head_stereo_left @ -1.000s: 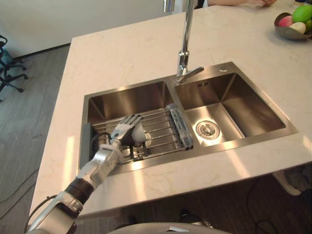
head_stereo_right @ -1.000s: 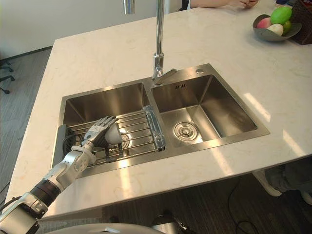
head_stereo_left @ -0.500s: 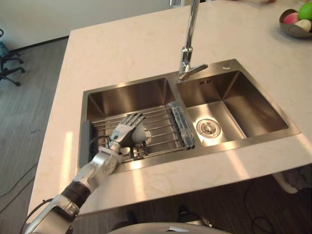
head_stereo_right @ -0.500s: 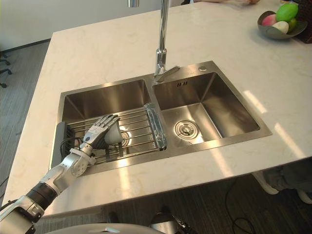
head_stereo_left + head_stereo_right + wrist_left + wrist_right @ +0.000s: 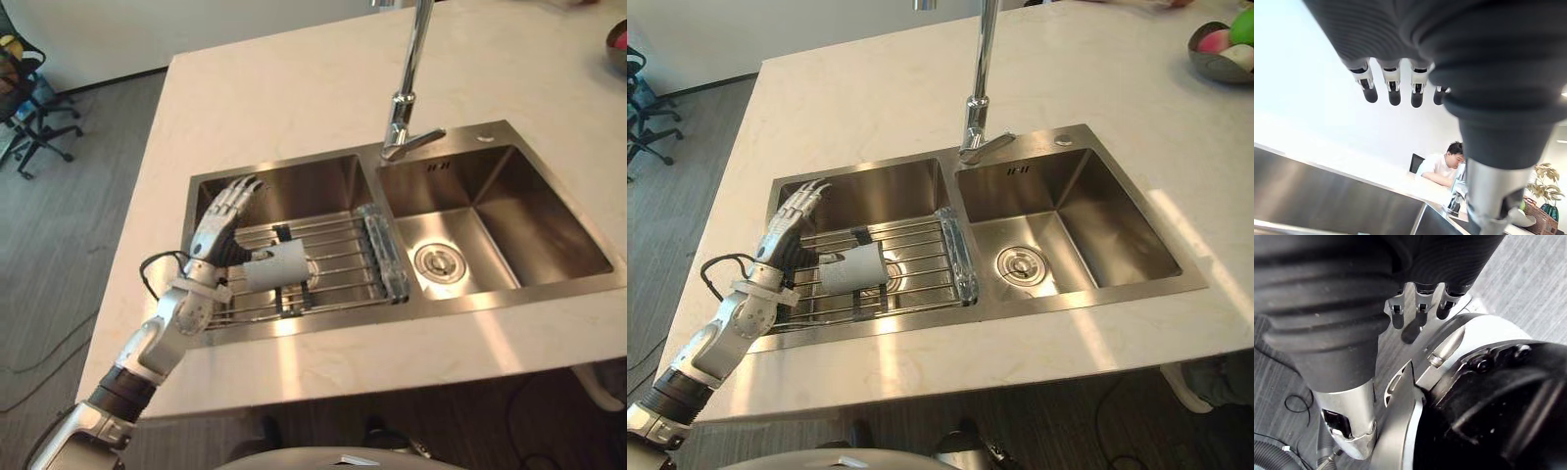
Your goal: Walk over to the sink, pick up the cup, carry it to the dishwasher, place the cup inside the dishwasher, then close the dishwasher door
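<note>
- The desk is carrying a double sink; a wire rack is sitting in the left basin.
- The left hand is hovering over the rack, fingers straight, released and grasping nothing.
- The cup is lying on its side on the rack, just beside that palm.
- The right hand is hanging relaxed.
- Judgement: wrapping the fingers round the cup's wall before lifting is looking safest, as it may roll.

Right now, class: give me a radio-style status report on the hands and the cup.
Left hand open, fingers straight, beside cup, not gripping. Right hand idle, relaxed. Cup on its side on rack, left basin. Nothing blocking.
</note>
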`<state>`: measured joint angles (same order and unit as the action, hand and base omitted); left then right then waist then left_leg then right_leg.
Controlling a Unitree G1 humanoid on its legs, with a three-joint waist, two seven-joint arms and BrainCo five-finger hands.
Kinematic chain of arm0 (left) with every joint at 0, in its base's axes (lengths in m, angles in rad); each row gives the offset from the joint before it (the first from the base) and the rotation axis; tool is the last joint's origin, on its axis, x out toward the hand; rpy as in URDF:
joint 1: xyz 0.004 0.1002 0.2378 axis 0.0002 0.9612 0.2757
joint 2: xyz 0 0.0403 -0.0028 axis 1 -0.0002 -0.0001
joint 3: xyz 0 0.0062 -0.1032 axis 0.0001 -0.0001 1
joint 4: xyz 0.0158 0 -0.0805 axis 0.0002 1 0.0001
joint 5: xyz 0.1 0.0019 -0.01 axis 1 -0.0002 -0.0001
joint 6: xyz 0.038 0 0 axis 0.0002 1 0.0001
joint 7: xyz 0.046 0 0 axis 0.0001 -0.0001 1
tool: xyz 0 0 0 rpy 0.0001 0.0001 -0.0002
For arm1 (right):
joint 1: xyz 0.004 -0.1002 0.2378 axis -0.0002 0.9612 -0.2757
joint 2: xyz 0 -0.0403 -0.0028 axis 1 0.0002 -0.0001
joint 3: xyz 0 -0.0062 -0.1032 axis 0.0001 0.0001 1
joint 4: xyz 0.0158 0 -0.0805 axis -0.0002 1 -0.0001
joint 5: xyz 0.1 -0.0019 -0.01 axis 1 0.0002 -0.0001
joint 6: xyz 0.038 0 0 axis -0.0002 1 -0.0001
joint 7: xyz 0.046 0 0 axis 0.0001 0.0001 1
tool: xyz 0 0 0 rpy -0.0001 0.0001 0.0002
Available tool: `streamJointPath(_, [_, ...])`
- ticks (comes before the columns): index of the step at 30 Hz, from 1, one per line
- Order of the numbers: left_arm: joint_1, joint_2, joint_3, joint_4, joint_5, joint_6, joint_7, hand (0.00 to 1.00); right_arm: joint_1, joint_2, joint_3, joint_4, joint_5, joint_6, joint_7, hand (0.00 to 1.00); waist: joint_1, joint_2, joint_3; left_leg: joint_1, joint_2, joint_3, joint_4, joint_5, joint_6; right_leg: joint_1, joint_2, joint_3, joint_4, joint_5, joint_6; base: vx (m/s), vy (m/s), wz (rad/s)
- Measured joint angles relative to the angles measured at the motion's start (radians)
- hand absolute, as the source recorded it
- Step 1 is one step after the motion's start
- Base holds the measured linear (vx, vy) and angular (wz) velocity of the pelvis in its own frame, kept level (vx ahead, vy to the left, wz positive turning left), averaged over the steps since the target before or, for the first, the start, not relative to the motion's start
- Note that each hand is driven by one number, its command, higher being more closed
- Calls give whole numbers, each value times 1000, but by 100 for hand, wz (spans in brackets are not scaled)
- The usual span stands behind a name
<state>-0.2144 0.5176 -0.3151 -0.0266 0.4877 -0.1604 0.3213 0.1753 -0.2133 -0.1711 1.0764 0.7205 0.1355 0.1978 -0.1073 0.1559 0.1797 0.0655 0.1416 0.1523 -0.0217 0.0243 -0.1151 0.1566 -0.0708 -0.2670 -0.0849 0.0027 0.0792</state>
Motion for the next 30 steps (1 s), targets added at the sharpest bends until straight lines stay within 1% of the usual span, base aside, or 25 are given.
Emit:
streamJointPath(2, [1,23,3,-2,-40,0,-34,0,0,2,-5,-1,-1,0,-2,0,3,2,-1,0,-2,-11,0,2,1,6,-1,-11,-2,0,0,-30,1,15])
streamJointPath(5, [1,35,5,-3,-129,16,-128,0,3,10,-39,-1,-3,4,-4,0,21,1,-1,-1,-3,-15,0,4,3,9,-2,-15,-4,0,0,-48,7,5])
streamJointPath(7, [7,36,12,-3,-182,61,-228,0,6,10,-39,-4,-3,11,-4,0,30,1,-1,-3,-3,-16,-1,4,4,6,-2,-15,-4,1,-2,-35,6,-1])
streamJointPath(9, [17,37,16,-3,-182,74,-275,0,7,10,-39,-9,-5,17,-4,0,31,2,-1,-7,-3,-15,-2,4,4,2,-2,-15,-4,2,-2,0,0,0])
streamJointPath(10, [23,37,17,-2,-182,74,-326,0,7,10,-39,-12,-5,19,-4,0,32,2,-2,-13,-2,-14,-2,4,4,-5,-2,-13,-4,3,-3,0,0,0])
streamJointPath(13, [25,39,16,-2,-180,85,-396,0,10,10,-38,-21,-7,25,-4,0,35,2,-2,-12,-2,-12,-2,4,3,-5,-2,-10,-2,3,-2,0,0,0])
streamJointPath(14, [25,49,11,-1,-175,98,-419,0,10,10,-38,-25,-12,27,-4,0,35,2,-2,-12,-2,-10,-2,4,4,-7,-2,-8,2,3,-2,31,5,-4])
streamJointPath(16, [25,67,-3,-1,-147,109,-419,0,11,10,-37,-32,-12,33,-6,0,35,2,-2,-12,-2,-4,-2,4,4,-10,-2,-3,3,3,-2,21,4,-7])
streamJointPath(19, [22,74,-3,2,-88,112,-414,0,12,9,-29,-38,-12,38,-11,0,36,2,-3,-11,-2,0,-1,4,4,-11,-2,2,3,4,-2,3,1,-4])
streamJointPath(21, [19,78,-5,5,-79,112,-411,0,13,9,-26,-38,-10,39,-16,0,37,3,-8,-11,-2,1,1,4,4,-11,-2,4,3,6,-3,0,0,0])
streamJointPath(25, [-3,99,-42,20,-70,119,-411,0,20,7,-16,-38,1,42,-32,0,41,2,-27,-11,-2,8,2,5,6,-14,-2,7,-4,11,-4,-37,5,-3])
streamJointPath(30, [-17,100,-65,35,-70,119,-421,0,22,6,-6,-38,22,41,-33,0,35,2,-28,-11,-1,12,1,7,8,-19,-2,13,-4,19,-5,-44,4,-4])
